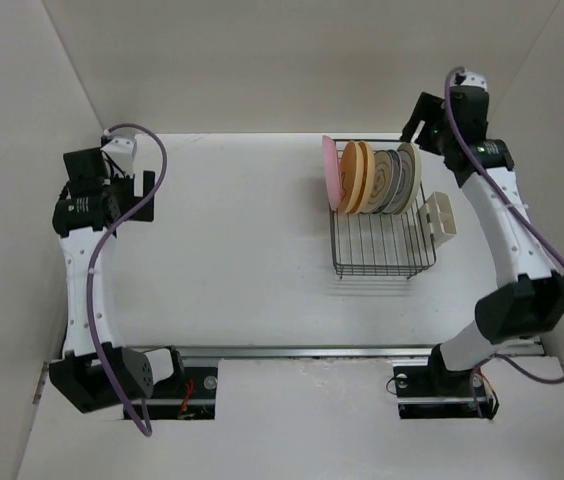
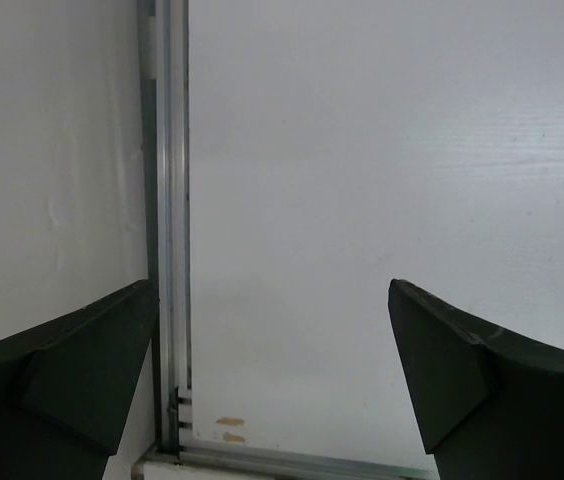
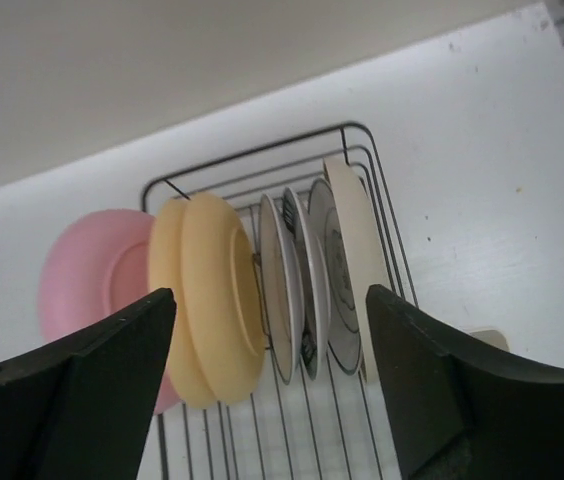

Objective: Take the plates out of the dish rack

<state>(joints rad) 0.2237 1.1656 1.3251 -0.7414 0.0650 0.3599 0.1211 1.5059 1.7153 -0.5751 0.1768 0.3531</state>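
Note:
The black wire dish rack (image 1: 382, 250) stands right of centre on the white table. The plates stand on edge at its far end: a pink plate (image 1: 330, 172), two yellow-orange plates (image 1: 358, 177), white plates with dark rim rings (image 1: 390, 181) and a cream plate (image 1: 408, 172). My right gripper (image 1: 418, 120) is open and empty, above and just behind the plates. In the right wrist view its jaws (image 3: 270, 300) frame the yellow-orange plates (image 3: 207, 300), white plates (image 3: 307, 285) and cream plate (image 3: 354, 240), with the pink plate (image 3: 87, 285) at the left. My left gripper (image 1: 142, 195) is open and empty at the table's left edge.
A cream cutlery cup (image 1: 440, 218) hangs on the rack's right side and shows in the right wrist view (image 3: 489, 338). White walls close in the table on three sides. The left wrist view (image 2: 272, 290) shows bare table and an aluminium rail (image 2: 167, 200).

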